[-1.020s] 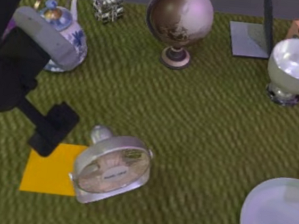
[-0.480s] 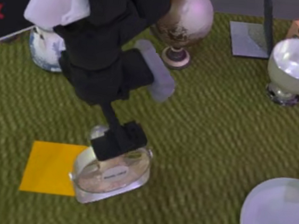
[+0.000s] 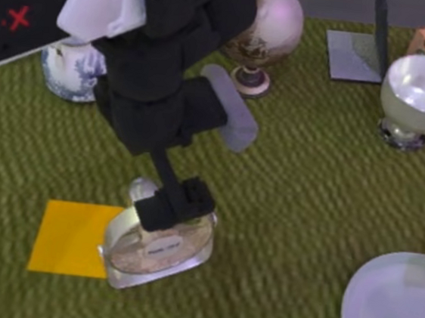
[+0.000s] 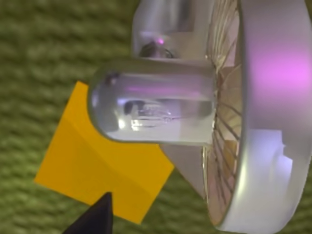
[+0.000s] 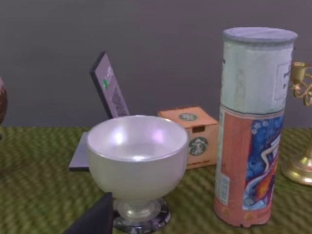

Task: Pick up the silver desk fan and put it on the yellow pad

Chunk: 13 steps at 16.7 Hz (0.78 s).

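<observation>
Our left end effector (image 3: 176, 204) is hovering over the silver desk fan (image 3: 159, 250); we cannot tell whether it is released or clenched. The fan is lying on the green counter (image 3: 301, 183), overlapping the right edge of the yellow pad (image 3: 71, 237); a globe (image 3: 268, 28), a teapot (image 3: 71, 72) and a pearly bowl (image 3: 421, 93) are standing well behind; a pale plate (image 3: 394, 307) is lying far to the right.

You are looking at a rendered tabletop scene, not a real room: a green woven cloth (image 3: 309, 177) is carrying unrelated props, a brown globe (image 3: 268, 24), a pearly glass bowl (image 5: 136, 156), an orange coffee-logo box (image 5: 195, 134).
</observation>
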### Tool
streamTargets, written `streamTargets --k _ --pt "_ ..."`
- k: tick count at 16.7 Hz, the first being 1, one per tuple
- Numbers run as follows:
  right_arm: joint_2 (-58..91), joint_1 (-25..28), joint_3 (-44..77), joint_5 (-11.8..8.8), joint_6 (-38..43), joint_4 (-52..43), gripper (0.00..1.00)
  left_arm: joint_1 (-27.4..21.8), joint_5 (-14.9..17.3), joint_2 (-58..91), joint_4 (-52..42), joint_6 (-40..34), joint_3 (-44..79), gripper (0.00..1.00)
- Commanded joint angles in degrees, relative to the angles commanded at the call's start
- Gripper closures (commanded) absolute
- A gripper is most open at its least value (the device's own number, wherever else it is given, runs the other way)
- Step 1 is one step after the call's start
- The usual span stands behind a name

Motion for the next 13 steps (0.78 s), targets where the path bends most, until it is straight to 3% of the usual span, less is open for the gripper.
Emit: streamTargets --k 7,11,13 --pt "0.0 0.0 0.0 0.0 0.0 0.0 0.00 -0.1 0.0 0.4 10.4 0.2 -10.1 0.00" --pt "0.0 0.0 0.0 0.0 0.0 0.0 0.00 -0.1 0.0 0.5 10.9 0.2 -10.6 0.00" --pt "0.0 0.0 0.0 0.0 0.0 0.0 0.00 -0.1 0.0 0.5 10.9 0.2 -10.6 0.15"
